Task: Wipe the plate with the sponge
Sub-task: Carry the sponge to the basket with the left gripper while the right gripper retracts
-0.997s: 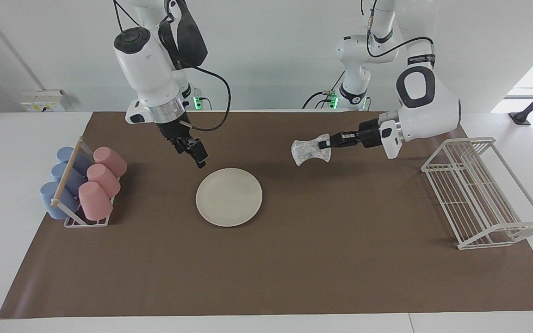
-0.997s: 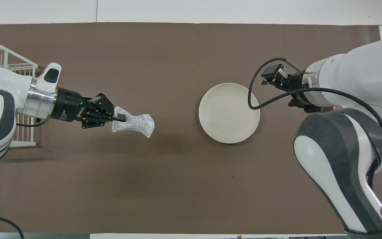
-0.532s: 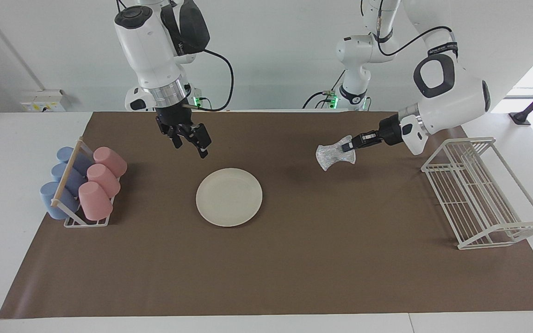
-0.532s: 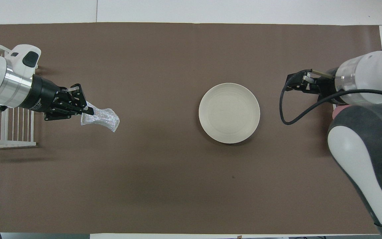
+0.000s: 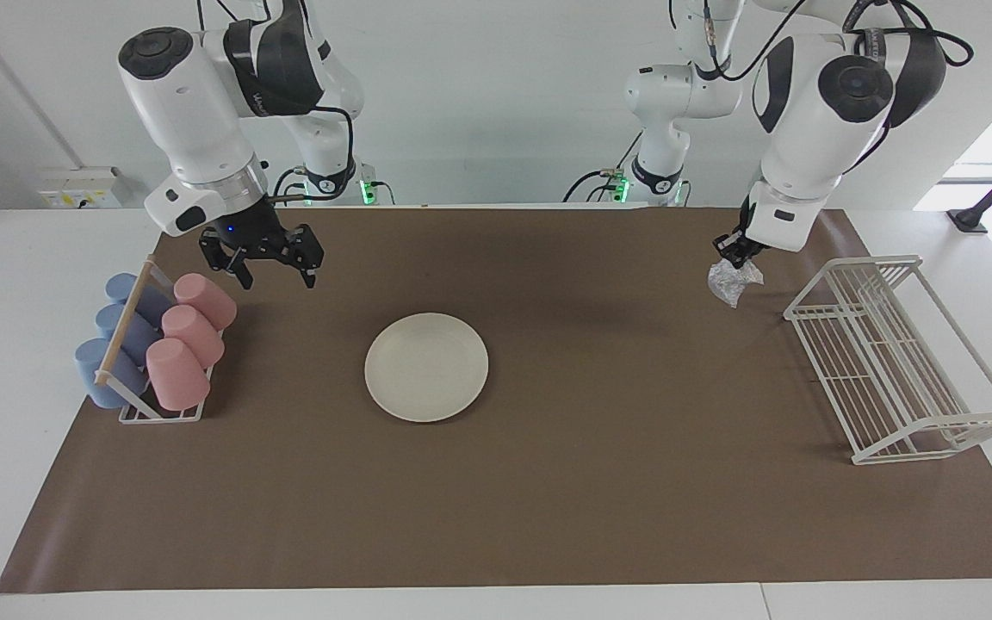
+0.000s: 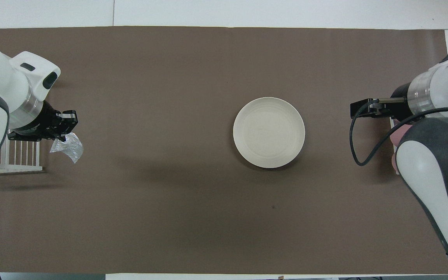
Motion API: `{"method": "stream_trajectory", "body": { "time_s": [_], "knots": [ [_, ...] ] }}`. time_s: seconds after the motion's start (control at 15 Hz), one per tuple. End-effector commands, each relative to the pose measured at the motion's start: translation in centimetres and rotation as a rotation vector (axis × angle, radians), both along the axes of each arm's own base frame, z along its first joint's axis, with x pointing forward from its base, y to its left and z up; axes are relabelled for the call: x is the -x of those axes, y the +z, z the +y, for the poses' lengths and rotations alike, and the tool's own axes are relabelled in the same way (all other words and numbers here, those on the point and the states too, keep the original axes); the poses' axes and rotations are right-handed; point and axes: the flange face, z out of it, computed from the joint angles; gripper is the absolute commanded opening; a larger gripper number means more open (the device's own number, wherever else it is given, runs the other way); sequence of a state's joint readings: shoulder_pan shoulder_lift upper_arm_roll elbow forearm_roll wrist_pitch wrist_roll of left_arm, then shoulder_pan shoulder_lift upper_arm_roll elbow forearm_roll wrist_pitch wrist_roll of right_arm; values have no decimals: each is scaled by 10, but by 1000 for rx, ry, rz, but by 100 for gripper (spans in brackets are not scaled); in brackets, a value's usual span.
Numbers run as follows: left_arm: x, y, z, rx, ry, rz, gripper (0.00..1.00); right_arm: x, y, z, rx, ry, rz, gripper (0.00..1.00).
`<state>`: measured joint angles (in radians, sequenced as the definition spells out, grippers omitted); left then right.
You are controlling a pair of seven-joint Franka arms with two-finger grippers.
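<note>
Sponge (image 5: 734,282) in left pincer (image 5: 733,251)

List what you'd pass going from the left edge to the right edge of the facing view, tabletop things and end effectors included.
Rack of blue and pink cups → right end effector → round cream-white plate → left end effector holding the silvery mesh sponge → white wire rack.

Bare mat (image 5: 599,482) all around plate (image 5: 426,367), cup rack (image 5: 156,344) and wire rack (image 5: 896,362) at table ends
</note>
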<state>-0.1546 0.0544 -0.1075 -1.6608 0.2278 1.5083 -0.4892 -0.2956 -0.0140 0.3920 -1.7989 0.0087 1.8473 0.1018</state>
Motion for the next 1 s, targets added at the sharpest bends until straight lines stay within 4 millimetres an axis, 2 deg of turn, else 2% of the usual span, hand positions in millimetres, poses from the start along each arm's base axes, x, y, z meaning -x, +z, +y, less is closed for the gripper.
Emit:
{"method": "stream_trajectory", "body": {
  "time_s": [0.0,0.07,0.13,0.33,0.4,0.47,0.53,0.6,0.66,0.8,0.93],
  "knots": [
    [0,12,7,-205,-40,-28,0,-16,4,-19,20,17,63,100],
    [-1,15,13,-277,-61,-41,0,-21,1,-45,6,-32,113,100],
    [-3,14,17,-351,-105,-42,0,-26,6,-53,-7,-33,107,100],
    [-19,10,35,-494,-239,-27,0,-19,-4,-44,0,80,127,100],
    [-25,-3,39,-521,-278,-9,0,-15,-7,-50,-4,68,129,100],
    [-31,-16,47,-564,-302,-1,0,-20,-4,-71,-1,35,84,100],
    [-37,-34,55,-608,-330,14,0,-21,2,-85,6,16,61,100],
    [-41,-43,58,-631,-347,21,0,-14,5,-81,8,18,79,100],
    [-44,-50,71,-654,-376,48,0,-3,4,-80,4,10,127,100],
    [-48,-66,84,-745,-456,101,0,1,-1,-84,0,12,146,100],
    [-54,-93,86,-760,-474,145,0,8,12,-78,0,15,125,100]
  ]
}}
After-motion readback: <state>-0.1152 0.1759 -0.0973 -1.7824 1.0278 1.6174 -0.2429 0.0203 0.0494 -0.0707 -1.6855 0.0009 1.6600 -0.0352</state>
